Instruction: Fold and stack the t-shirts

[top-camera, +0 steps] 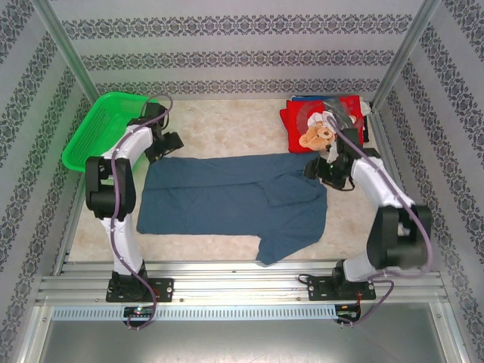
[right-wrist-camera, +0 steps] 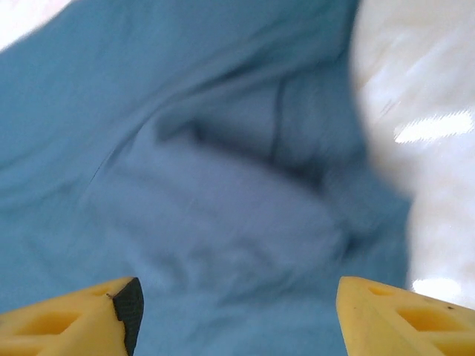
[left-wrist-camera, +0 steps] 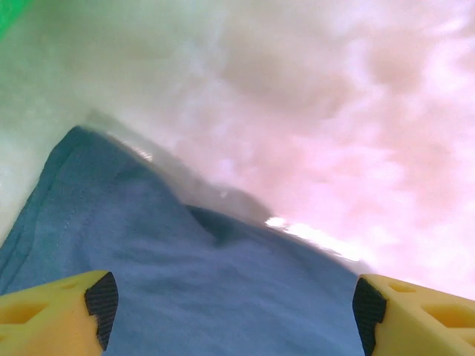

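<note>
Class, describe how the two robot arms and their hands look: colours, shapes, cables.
Both the left arm and right arm have white tubular links, black joints and black base plates, with a purplish cable looped alongside. The left hand and right hand have blocky yellow fingers with black pads.

Green mesh basket (top-camera: pixel 94 132) at table's (top-camera: pixel 227 127) far-left corner
</note>
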`<state>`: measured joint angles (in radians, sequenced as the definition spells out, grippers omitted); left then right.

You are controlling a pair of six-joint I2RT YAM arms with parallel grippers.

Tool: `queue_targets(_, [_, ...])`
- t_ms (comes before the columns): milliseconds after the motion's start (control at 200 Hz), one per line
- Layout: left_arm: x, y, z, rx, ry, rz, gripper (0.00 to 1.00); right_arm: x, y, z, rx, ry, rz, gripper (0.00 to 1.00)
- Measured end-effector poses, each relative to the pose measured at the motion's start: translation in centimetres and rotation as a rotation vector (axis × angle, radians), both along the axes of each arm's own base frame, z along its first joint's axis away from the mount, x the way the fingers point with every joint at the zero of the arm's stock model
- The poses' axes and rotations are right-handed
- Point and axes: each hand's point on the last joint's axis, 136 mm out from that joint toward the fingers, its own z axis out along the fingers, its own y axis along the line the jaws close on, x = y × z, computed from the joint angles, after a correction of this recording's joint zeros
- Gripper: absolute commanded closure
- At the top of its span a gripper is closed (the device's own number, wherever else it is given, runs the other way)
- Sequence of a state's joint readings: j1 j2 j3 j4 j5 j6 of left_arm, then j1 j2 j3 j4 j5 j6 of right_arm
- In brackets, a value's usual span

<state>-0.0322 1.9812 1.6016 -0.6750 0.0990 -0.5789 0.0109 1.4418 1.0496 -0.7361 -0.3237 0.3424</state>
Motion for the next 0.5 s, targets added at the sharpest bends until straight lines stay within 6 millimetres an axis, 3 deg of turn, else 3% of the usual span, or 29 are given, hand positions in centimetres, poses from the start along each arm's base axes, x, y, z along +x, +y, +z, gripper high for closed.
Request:
queue_targets(120, [-0.2,-3.1,5.9,-0.03,-0.143,-0.07,0.16,-5.2,2.4,0.1,0.018,0.054,0.071,0.35])
queue_targets(180, [-1.5,-5.4,8.5,-0.048,-0.199,-0.124,0.16,-7.7,3.4,-0.7,0.013,0.114,0.103,0.37])
queue_targets(240, [-3.3,-7.4,9.7,-0.063,-0.222,-0.175,0.16,-9.9,4.2,-1.5,-0.01,0.181,0.13,0.4])
queue_targets(355, [-7.3,-9.8,8.8,-0.076,-0.187,-0.248,0.17,-12.1,5.4,-2.0,-0.027,0.263,0.141,0.44])
queue_targets(500, [-11.8,-9.7,4.0,-0.066,-0.053,-0.267,0.19,-14.5,6.3,-3.3,-0.06,0.343,0.143,0.45])
